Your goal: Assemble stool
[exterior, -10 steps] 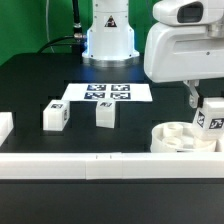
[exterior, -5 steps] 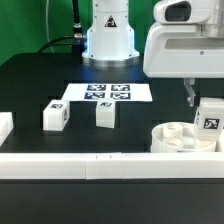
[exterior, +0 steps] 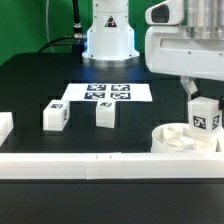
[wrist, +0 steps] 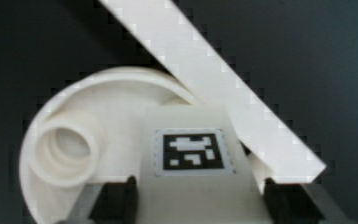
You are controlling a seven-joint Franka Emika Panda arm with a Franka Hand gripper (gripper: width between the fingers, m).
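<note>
Stool seat point(exterior: 178, 140): thick round white plastic disc with raised rings and a round socket on top. It lies on the black table point(exterior: 40, 80) at the exterior view's right, just behind the long white rail point(exterior: 90, 165). In the wrist view the seat point(wrist: 78, 120) lies beside the rail point(wrist: 202, 65), which runs past its edge at a slant.
Held leg point(exterior: 206, 118): short white block, upright, with a black-and-white square tag facing the camera. It is over the seat's right side, and in the wrist view the tag point(wrist: 194, 150) sits inside the seat's rim.
First loose leg point(exterior: 55, 115): tagged white block standing on the table, toward the exterior view's left.
Second loose leg point(exterior: 104, 113): same kind of block, near the first, in front of the marker board point(exterior: 105, 93), well apart from the seat.
Pincer point(exterior: 203, 106): clamped on the held leg, its dark fingers point(wrist: 114, 200) one on each side of the block.
Hard to make out: whether the held leg touches the seat or sits in a socket. The seat's right side runs out of frame, and a white piece point(exterior: 4, 125) is cut off at the exterior view's left edge.
</note>
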